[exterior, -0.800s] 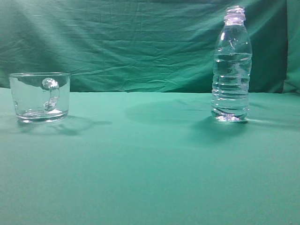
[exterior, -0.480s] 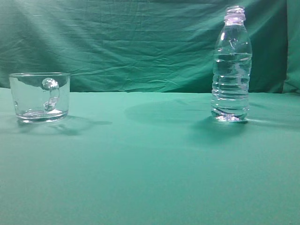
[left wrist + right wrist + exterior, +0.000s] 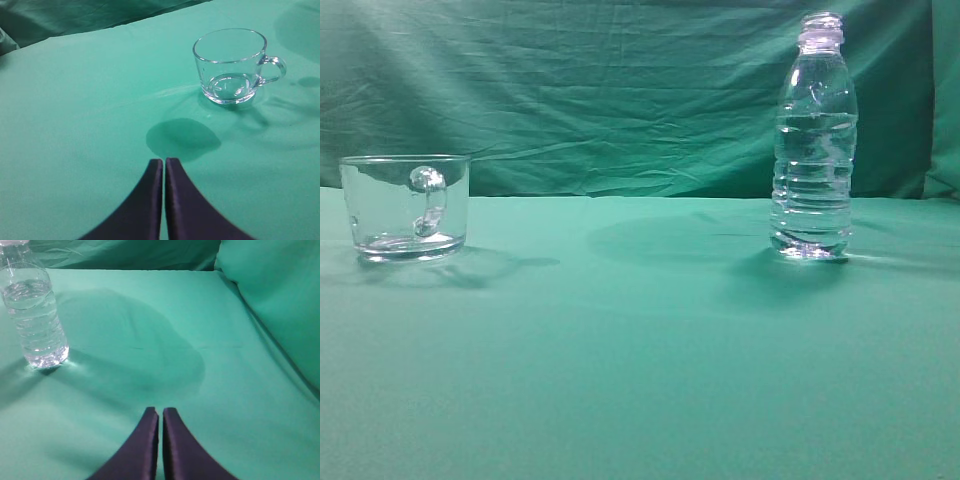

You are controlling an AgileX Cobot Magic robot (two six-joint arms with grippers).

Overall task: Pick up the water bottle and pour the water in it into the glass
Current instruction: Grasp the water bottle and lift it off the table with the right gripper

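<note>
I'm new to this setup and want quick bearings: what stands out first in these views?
The water bottle stands upright on the right of the green table, mostly full of water, with no cap on its neck that I can see. Far to the left sits the glass, looking empty, handle toward the camera. Both the left gripper and right gripper hang above the cloth with fingers together, touching nothing.

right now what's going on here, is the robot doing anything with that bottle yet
Nothing is being handled yet. The water bottle stands upright on the green tablecloth, uncapped and mostly full of water. The glass mug sits apart from it on the other side and looks empty. The left gripper and right gripper are both shut, above the cloth, touching neither. Pouring hasn't started.
</note>
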